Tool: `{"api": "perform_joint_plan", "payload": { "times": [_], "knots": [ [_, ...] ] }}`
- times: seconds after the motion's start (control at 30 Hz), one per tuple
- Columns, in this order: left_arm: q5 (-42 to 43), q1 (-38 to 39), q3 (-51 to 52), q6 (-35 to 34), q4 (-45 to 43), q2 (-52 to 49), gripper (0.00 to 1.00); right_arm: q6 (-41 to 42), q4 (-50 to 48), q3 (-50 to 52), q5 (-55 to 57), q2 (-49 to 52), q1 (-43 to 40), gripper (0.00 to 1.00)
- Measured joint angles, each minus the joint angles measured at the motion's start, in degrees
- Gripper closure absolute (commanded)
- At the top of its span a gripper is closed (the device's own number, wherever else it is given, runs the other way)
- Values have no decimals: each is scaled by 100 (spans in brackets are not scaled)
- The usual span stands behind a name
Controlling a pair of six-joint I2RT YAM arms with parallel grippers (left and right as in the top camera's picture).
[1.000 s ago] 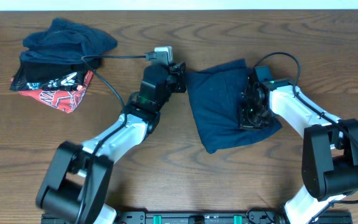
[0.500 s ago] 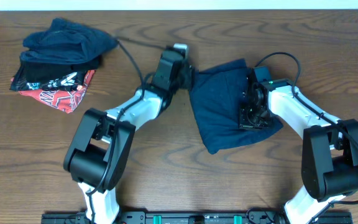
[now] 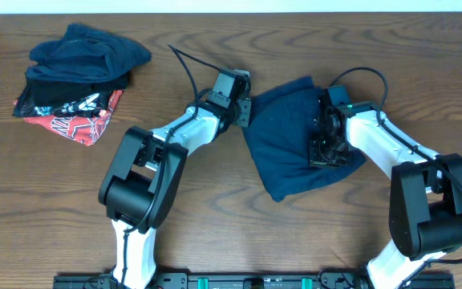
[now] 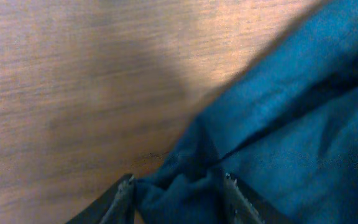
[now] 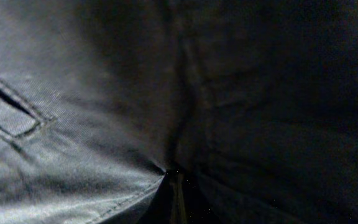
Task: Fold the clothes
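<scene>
Toward the right of the tabletop's middle, a plain dark navy-blue fabric garment (image 3: 287,148) lies rumpled and partly folded on the brown wooden table (image 3: 215,217), one pointed corner aimed at the near edge. At the garment's left edge the left gripper (image 3: 245,111) is partly open around the cloth. The left wrist view shows blue fabric gathered between its two grey fingers (image 4: 124,194), with bare wood beyond. The right gripper (image 3: 325,143) presses down on the garment's right side. Its wrist view is filled with dark cloth, a seam and a stitched slit, so I cannot tell how its jaws stand. Near the far left corner sits a loose pile of other clothes (image 3: 74,80): dark blue on top, black beneath, and a red-printed piece at the bottom.
</scene>
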State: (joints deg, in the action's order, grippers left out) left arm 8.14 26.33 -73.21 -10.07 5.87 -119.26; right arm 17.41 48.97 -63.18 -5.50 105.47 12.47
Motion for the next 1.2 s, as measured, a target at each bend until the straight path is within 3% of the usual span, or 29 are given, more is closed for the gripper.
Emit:
{"api": "perform_joint_plan", "payload": {
  "times": [0.2,0.47,0.63,0.67,0.7,0.73,0.8,1.0,1.2],
  "knots": [
    [17,17,-186,-175,1622,201,68,-170,-479,15,387,-22,-55,95],
    [616,284,-262,-411,3368,337,69,-901,-2024,72,855,20,-420,92],
    [839,494,-149,-481,3764,444,67,-1180,-2087,48,992,33,-455,90],
    [848,496,-101,-494,3764,487,63,-1202,-2026,28,1008,33,-452,89],
    [846,483,-46,-487,3773,549,49,-1226,-1985,11,1010,33,-450,87],
    [846,455,2,-494,3770,619,22,-1246,-1952,-7,1021,33,-450,86],
    [846,367,72,-514,3672,846,2,-1270,-1884,-42,1038,33,-450,80],
    [960,39,74,-535,2778,1665,2,-1331,-1812,-72,1075,33,-450,76],
    [1486,-28,72,-535,1982,1547,2,-1335,-1762,-85,1073,33,-452,74]
  ]
}}
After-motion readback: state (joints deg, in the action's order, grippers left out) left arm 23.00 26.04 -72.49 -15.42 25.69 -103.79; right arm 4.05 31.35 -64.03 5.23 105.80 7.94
